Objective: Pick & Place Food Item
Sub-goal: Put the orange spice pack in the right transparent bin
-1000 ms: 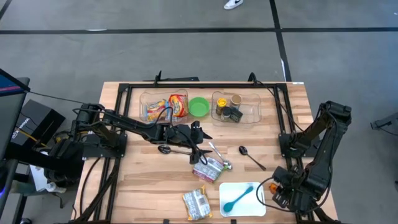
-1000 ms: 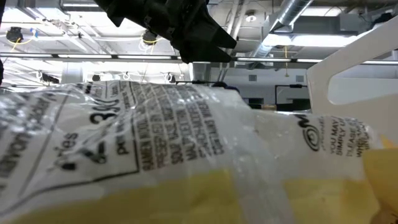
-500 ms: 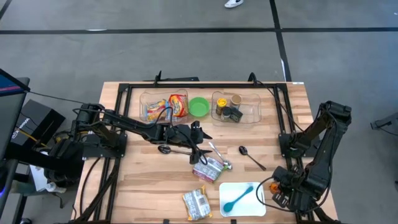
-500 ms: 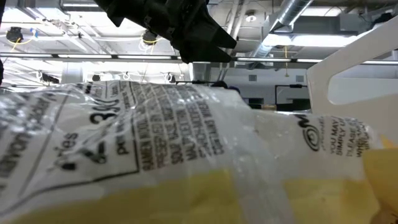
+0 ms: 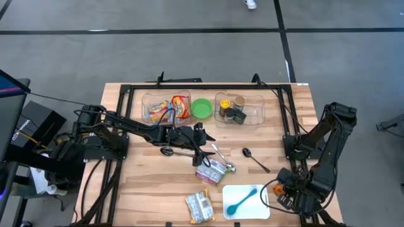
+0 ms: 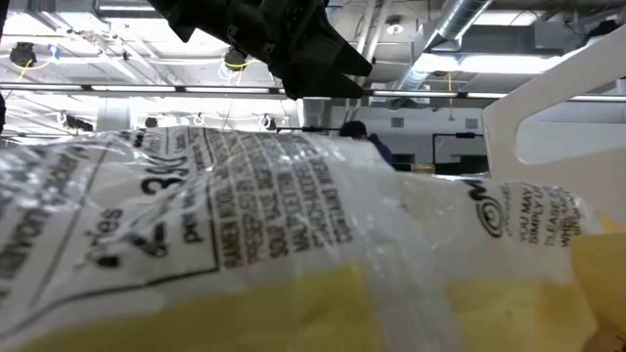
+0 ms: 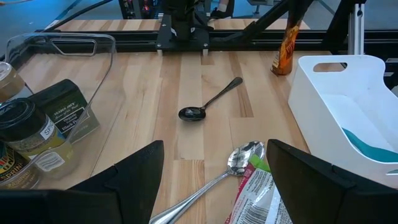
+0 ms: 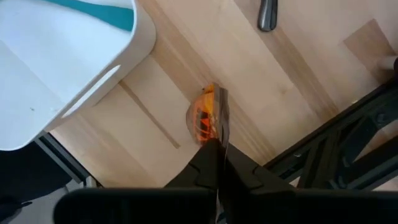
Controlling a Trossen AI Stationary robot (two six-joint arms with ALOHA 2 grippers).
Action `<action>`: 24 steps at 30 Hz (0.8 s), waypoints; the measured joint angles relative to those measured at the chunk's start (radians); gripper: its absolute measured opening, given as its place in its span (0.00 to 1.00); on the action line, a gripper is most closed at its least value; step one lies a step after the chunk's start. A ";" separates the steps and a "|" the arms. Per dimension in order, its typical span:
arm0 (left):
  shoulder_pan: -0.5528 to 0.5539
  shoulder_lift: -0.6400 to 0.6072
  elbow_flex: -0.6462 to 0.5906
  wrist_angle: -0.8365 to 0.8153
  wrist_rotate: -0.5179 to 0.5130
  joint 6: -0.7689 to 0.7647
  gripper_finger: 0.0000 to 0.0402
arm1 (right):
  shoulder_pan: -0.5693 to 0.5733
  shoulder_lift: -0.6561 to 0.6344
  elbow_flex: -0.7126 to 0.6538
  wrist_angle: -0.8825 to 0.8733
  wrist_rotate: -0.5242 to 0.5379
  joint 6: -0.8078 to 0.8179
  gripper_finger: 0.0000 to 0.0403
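Tabletop (image 5: 145, 189) edge beside white tray (image 5: 246, 202)

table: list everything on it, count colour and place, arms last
clear bins: two, far side of the table, left one with snack packets, right one with jars
green bowl: one, between the two bins
black spoons: two, one right of centre, one left of centre
metal spoon: one, silver, centre, bowl touching the green-and-pink packet
green-and-pink packet: one, centre
yellow snack bag: one, near edge, left of the tray
white tray: one, near right, holding a teal spoon
orange wrapper: one, small, in the right gripper beside the tray
left gripper: open, above the table's centre
right gripper: shut on the orange wrapper, near right edge
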 joint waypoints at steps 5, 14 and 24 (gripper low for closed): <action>0.000 0.000 0.000 0.000 0.001 0.000 0.69 | -0.013 -0.028 0.000 -0.022 -0.001 -0.001 0.00; 0.000 0.000 0.000 0.001 0.002 0.000 0.69 | -0.067 -0.099 0.001 -0.097 0.010 -0.104 0.00; 0.000 0.000 0.000 0.005 0.005 0.000 0.69 | -0.182 -0.190 0.001 -0.130 0.156 -0.325 0.00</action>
